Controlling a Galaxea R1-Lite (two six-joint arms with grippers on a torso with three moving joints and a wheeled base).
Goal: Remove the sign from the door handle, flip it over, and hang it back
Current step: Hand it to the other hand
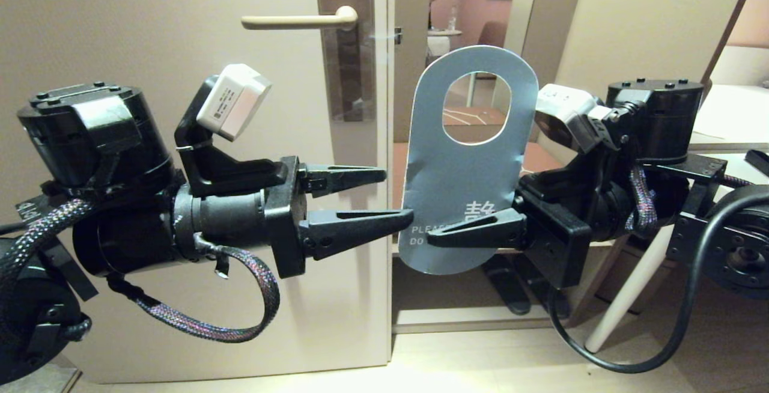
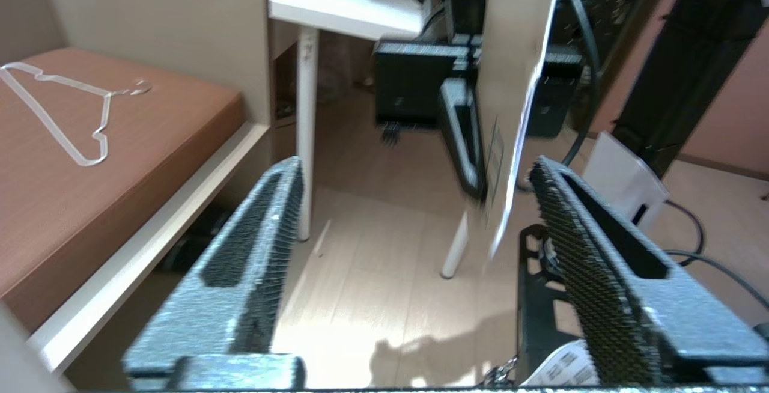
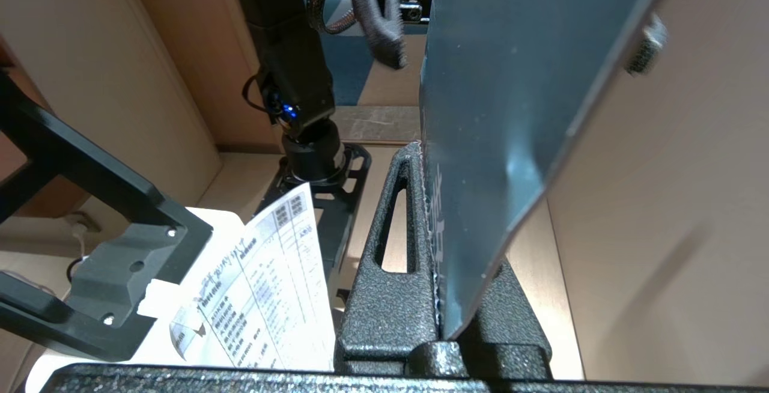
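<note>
Sign (image 1: 468, 170) off the handle (image 1: 297, 20), held upright at centre frame, blue face toward the head camera. Clamped at its lower right edge by the right tool (image 1: 474, 231), jaws closed on it. Left tool (image 1: 384, 201) at centre left, jaws spread, empty, tips just beside the sign's left edge. Handle bare at upper centre-left. Removal done; by the look, mid-handover for the flip. Left: rehanging.

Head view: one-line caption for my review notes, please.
Right gripper holds the blue sign upright; open left gripper beside it, door handle bare.
</note>
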